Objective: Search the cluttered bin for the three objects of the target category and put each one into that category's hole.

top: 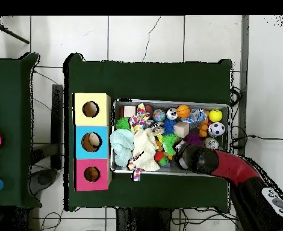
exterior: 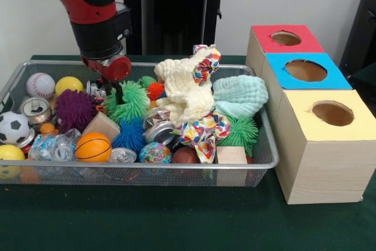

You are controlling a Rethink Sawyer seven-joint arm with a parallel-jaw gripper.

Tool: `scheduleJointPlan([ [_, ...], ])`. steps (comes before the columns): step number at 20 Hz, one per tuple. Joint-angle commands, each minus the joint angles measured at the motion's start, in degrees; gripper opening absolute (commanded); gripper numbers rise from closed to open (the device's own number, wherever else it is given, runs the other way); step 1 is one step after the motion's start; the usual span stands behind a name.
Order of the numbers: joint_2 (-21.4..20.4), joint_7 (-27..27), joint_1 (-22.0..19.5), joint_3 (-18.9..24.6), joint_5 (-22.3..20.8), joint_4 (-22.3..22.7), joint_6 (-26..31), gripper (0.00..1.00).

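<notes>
Front view: arm drops in from upper left, hand (exterior: 117,93) buried in the wire bin (exterior: 267,151) beside the green spiky ball (exterior: 130,99), left of centre. Can't tell if it's apart or together. Red, blue, yellow hole boxes (exterior: 305,70) at right.

Overhead: hand hidden under the arm, lower right of bin (top: 229,120); boxes (top: 92,142) left of it.

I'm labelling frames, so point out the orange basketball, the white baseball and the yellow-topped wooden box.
Orange basketball (exterior: 93,147), front view, centre of ball.
White baseball (exterior: 40,84), front view, middle.
Yellow-topped wooden box (exterior: 320,163), front view, bare front face.
</notes>
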Motion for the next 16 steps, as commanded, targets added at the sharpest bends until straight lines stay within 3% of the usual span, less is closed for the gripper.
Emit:
scheduleJointPlan([
  [1,2.05,-7.41,-0.75,6.95,-1.24,3.91,3.05,0.00],
  [8,2.06,-5.22,-1.01,7.87,-3.47,4.13,-3.56,0.00],
  [14,-1.39,-2.94,2.36,4.55,-5.74,3.05,-4.69,0.00],
  [16,-4.43,-2.22,4.29,2.64,-6.87,2.64,-4.17,0.00],
])
